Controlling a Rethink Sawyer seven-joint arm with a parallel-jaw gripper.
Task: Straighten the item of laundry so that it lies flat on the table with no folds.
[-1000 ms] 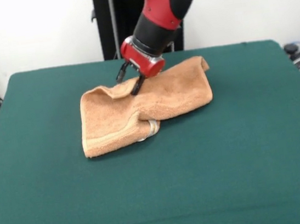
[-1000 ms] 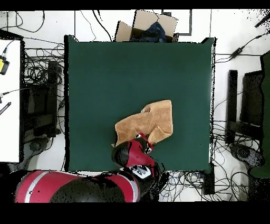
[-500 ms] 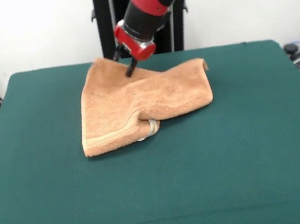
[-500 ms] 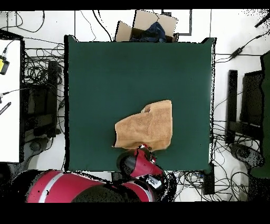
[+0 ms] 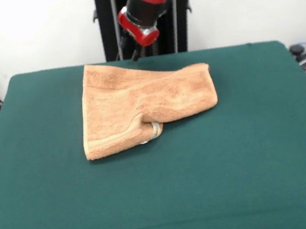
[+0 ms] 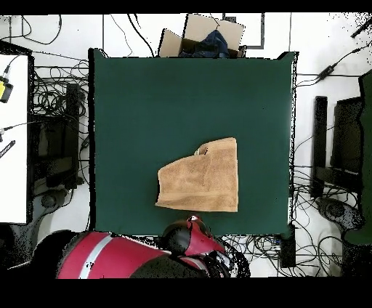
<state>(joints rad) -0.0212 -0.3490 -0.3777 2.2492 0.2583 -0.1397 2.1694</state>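
The item of laundry (image 5: 140, 105), a peach-orange towel, lies on the green table (image 5: 164, 203) near its far side. Its left part is spread out. A fold ridge runs across the right part, and a corner is tucked under at the near edge, where a white tag (image 5: 155, 130) peeks out. My gripper (image 5: 131, 50) hangs just beyond the towel's far edge, open, holding nothing. From overhead the towel (image 6: 200, 178) looks like a skewed rectangle, and the red arm (image 6: 190, 236) at the table (image 6: 131, 109) edge hides the gripper.
A black pedestal column (image 5: 108, 24) stands behind the table. Overhead, an open cardboard box (image 6: 203, 36) sits beyond the far table edge, cables lie on the floor around it, and a white desk (image 6: 11, 138) is at the left.
The gripper dragged the towel's far edge toward the table's far side, unfolding the left part, then rose. The towel's far edge now lies flat.
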